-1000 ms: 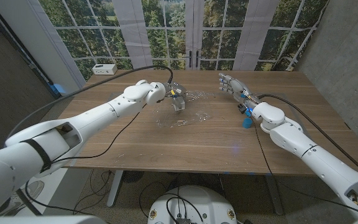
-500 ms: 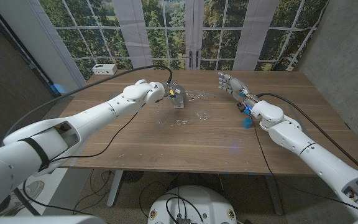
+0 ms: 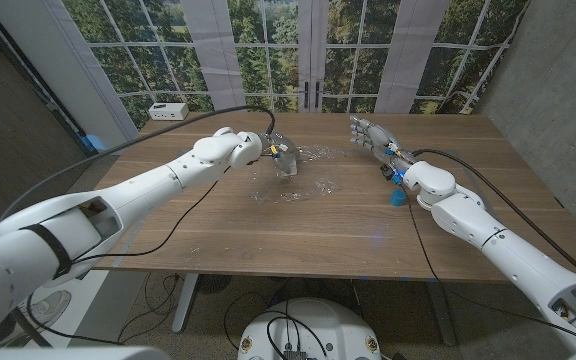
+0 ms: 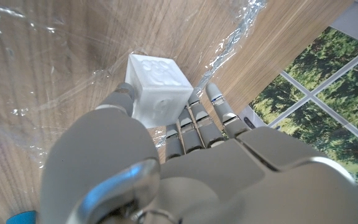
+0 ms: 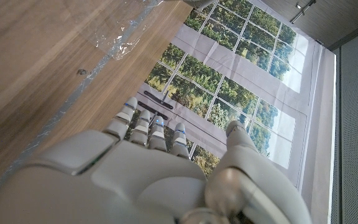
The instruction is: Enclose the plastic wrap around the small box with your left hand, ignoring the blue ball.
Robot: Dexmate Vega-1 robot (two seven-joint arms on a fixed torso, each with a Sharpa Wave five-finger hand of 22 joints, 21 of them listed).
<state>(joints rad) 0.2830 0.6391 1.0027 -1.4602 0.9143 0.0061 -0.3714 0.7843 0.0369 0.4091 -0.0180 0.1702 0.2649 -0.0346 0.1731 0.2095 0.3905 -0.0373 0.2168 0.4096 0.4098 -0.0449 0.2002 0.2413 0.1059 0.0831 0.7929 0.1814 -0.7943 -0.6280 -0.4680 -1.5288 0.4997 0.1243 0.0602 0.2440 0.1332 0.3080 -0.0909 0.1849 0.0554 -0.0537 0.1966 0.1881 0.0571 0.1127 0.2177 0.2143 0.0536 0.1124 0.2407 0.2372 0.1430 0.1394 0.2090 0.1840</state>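
A small white box [image 4: 157, 87] stands on a sheet of clear plastic wrap [image 4: 17, 43] spread over the wooden table. My left hand [image 4: 166, 155] is letting go of the box, thumb on one side and fingers [image 4: 197, 118] on the other. From the head camera, the left hand [image 3: 271, 150] is over the box [image 3: 287, 164] at the table's middle back, with crinkled plastic wrap [image 3: 293, 188] lying in front of it. My right hand [image 3: 371, 134] is held up at the back right, fingers apart, holding nothing. The blue ball [image 3: 396, 197] lies beside my right forearm.
A white device [image 3: 169, 110] sits at the table's [image 3: 268, 235] back left corner. A black cable [image 3: 183, 225] trails from my left arm across the table. More plastic wrap [image 5: 120, 31] lies near the far edge. Windows stand behind the table.
My left hand and the box have shifted slightly toward the far side of the table. The right hand has barely moved.
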